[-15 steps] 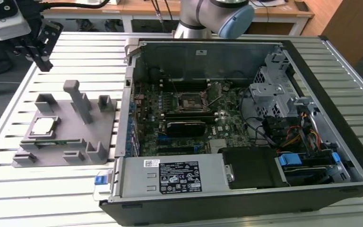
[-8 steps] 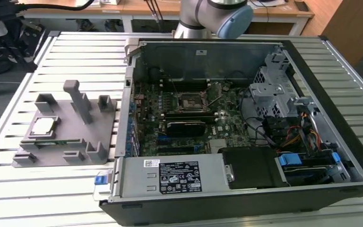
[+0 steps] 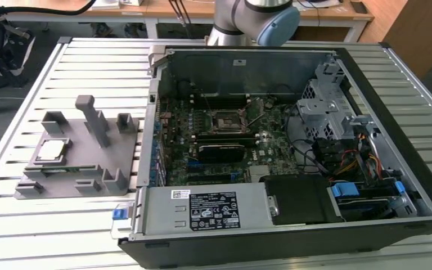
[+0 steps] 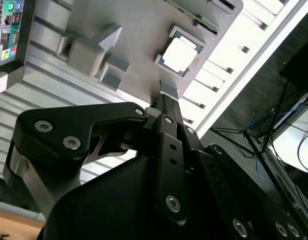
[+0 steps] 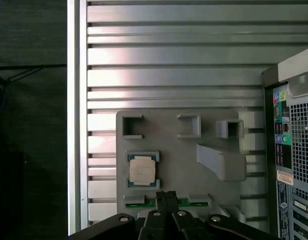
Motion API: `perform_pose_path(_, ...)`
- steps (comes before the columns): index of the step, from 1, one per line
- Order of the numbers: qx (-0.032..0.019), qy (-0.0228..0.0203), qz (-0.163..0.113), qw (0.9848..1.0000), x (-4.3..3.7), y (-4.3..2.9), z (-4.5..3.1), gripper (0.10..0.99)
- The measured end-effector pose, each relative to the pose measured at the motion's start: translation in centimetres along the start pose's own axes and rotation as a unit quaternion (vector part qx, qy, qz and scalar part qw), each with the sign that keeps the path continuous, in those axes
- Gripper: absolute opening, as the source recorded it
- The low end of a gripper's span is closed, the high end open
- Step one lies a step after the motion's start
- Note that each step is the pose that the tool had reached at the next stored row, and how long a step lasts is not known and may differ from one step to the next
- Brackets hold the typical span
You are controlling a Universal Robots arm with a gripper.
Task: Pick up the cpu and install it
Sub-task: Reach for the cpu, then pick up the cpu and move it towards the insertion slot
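Note:
The cpu (image 3: 53, 149), a small square chip with a shiny silver top, lies flat in a recess of the grey fixture block (image 3: 88, 169) on the exterior view's left. Both wrist views show it from above, cpu (image 5: 142, 170) and cpu (image 4: 179, 54). My gripper (image 5: 166, 196) hangs well above the fixture, a little off to one side of the chip, with its black fingers pressed together and nothing between them; it also appears as gripper (image 4: 161, 97). The black socket frame (image 3: 227, 121) sits on the motherboard inside the open computer case (image 3: 411, 169).
The fixture block (image 5: 193, 170) carries several upright posts and a tall angled wedge (image 3: 96, 121) beside the cpu. The slatted metal table (image 3: 21, 219) holds fixture and case. The arm's base (image 3: 253, 19) stands behind the case. Cables, a drive cage and a power supply (image 3: 216, 211) fill the case.

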State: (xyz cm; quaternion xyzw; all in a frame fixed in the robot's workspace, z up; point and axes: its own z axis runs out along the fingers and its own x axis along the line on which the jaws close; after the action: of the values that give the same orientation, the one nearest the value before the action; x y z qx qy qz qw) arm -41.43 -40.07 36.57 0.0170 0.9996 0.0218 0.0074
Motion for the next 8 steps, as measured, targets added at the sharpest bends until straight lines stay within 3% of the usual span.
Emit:
perform_pose_path(4, 0.0001, 0.0013, 0.000, 1.0000, 0.84, -0.04, 0.17, 0.106)
perform_pose_path(8, 0.0001, 0.0028, 0.000, 1.0000, 1.08, -0.06, 0.41, 0.106)
